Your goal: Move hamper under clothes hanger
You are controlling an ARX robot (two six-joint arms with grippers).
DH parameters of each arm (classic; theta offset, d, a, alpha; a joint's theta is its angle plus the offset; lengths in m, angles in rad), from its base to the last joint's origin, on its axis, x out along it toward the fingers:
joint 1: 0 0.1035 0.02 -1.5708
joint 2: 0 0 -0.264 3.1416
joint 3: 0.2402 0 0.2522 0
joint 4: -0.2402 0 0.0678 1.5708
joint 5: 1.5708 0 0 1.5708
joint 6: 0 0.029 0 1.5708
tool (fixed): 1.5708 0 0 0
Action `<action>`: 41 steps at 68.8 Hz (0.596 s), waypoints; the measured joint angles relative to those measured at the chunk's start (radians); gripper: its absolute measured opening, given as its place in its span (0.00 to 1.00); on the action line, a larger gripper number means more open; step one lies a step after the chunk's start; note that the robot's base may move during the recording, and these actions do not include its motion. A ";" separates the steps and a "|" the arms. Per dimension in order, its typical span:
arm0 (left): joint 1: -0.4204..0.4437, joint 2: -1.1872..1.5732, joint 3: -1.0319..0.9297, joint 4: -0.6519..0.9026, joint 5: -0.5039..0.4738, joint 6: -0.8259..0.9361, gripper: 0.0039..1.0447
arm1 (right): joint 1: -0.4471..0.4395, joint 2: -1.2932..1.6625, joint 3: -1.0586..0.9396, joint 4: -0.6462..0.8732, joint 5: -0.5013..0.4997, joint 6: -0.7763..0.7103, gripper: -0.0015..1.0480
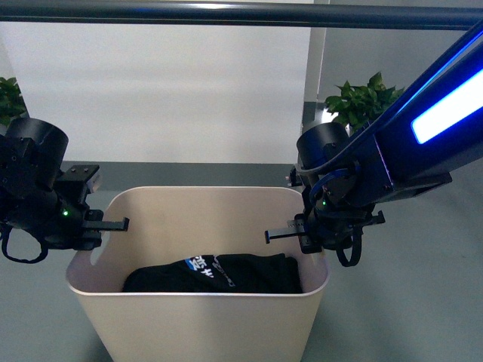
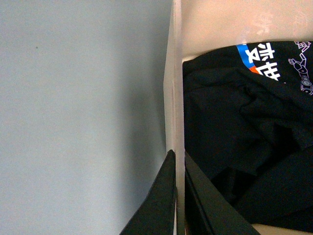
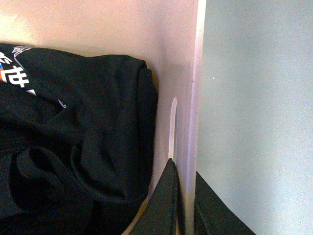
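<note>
The beige hamper (image 1: 204, 324) stands low in the middle of the front view, directly below the dark round bar of the clothes hanger (image 1: 241, 13) that crosses the top. My left gripper (image 1: 96, 230) is shut on the hamper's left rim. My right gripper (image 1: 309, 234) is shut on its right rim. In the left wrist view the two black fingers (image 2: 159, 205) pinch the thin beige wall (image 2: 173, 88). The right wrist view shows the same pinch, with the fingers (image 3: 164, 205) on the wall (image 3: 188, 122) beside a handle slot (image 3: 172, 125).
A black garment with blue and white print (image 1: 215, 273) lies in the bottom of the hamper. Green plants (image 1: 362, 102) stand at the back right and far left (image 1: 9, 98). Grey floor (image 2: 78, 117) surrounds the hamper, with a white wall (image 1: 166, 83) behind.
</note>
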 joint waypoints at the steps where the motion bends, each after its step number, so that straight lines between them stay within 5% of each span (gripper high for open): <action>1: 0.000 0.000 0.000 0.000 -0.001 0.000 0.04 | 0.000 0.000 0.000 0.000 0.000 0.000 0.03; 41: 0.003 0.000 0.000 -0.001 -0.006 0.000 0.04 | 0.005 0.000 0.000 0.000 -0.002 0.000 0.03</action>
